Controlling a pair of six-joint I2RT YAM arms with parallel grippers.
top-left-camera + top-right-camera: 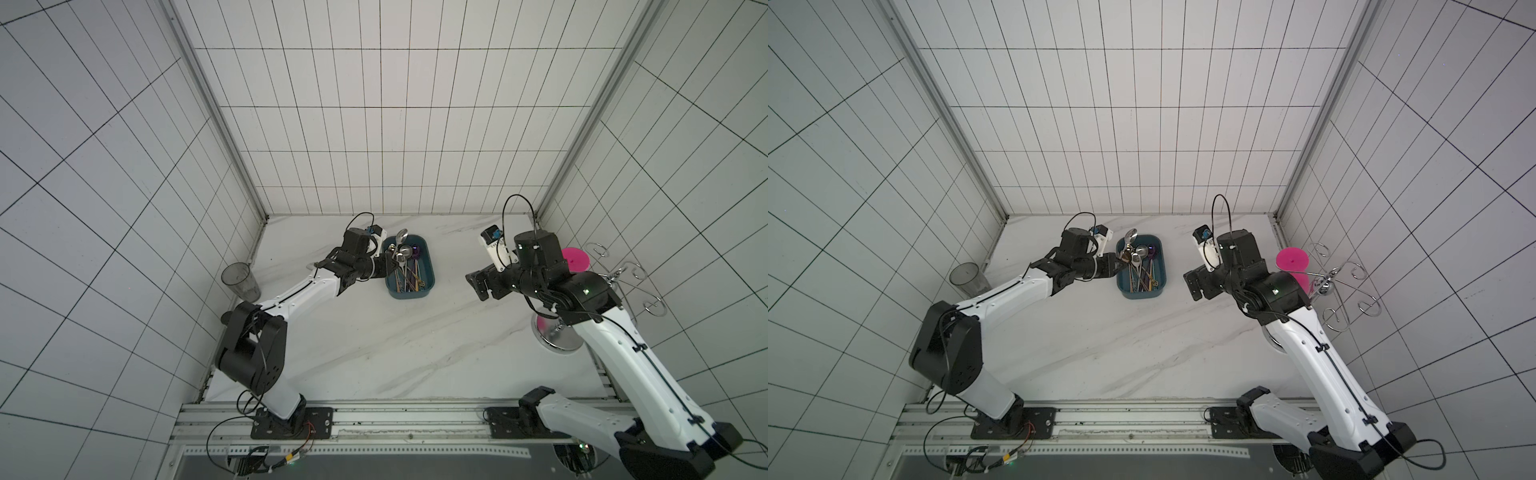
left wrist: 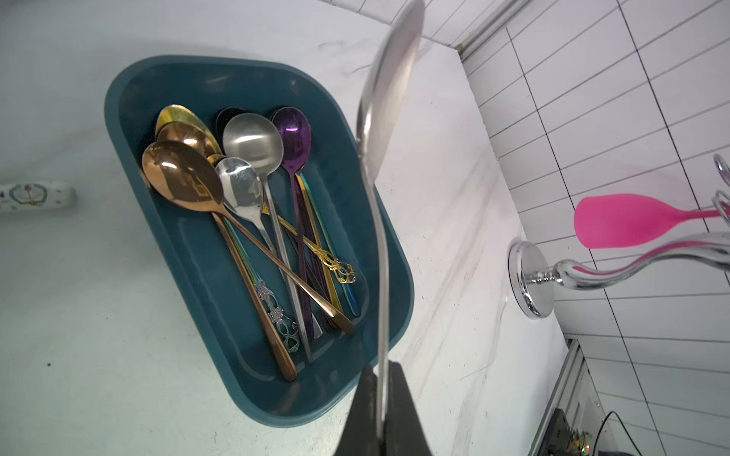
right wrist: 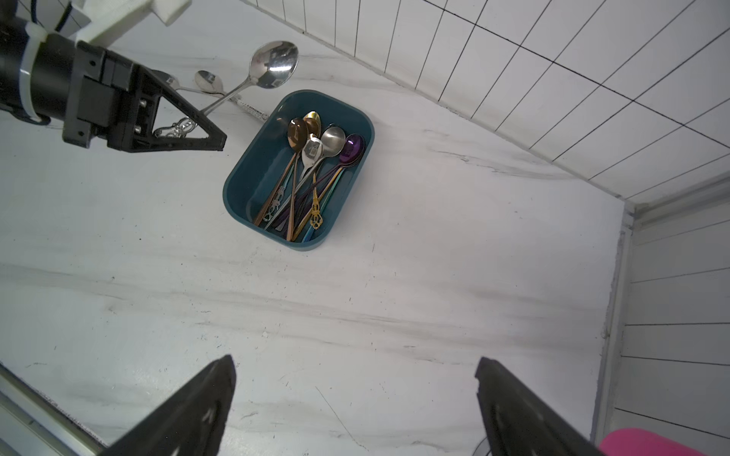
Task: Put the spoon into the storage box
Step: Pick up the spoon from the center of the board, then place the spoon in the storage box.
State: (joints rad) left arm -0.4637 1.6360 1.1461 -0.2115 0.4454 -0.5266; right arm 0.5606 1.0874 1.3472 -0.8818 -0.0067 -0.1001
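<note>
My left gripper (image 2: 381,371) is shut on the thin handle of a silver spoon (image 2: 389,98). In both top views the spoon's bowl (image 1: 401,237) (image 1: 1131,237) pokes up over the far left corner of the storage box (image 1: 430,270) (image 1: 1165,270), a teal tray that holds several gold, copper, silver and purple spoons. The left gripper (image 1: 388,266) (image 1: 1119,262) hangs at the box's left rim. The right wrist view shows the held spoon (image 3: 274,63), the left gripper (image 3: 219,142) and the box (image 3: 256,166). My right gripper (image 3: 355,367) (image 1: 476,286) stands open and empty over bare table, right of the box.
A smoky grey tumbler (image 1: 239,278) (image 1: 967,276) stands by the left wall. A pink cup (image 1: 575,259) (image 2: 616,223) hangs on a chrome cup stand (image 1: 557,336) (image 2: 529,284) behind my right arm. A white patterned handle (image 2: 35,197) lies on the table by the box.
</note>
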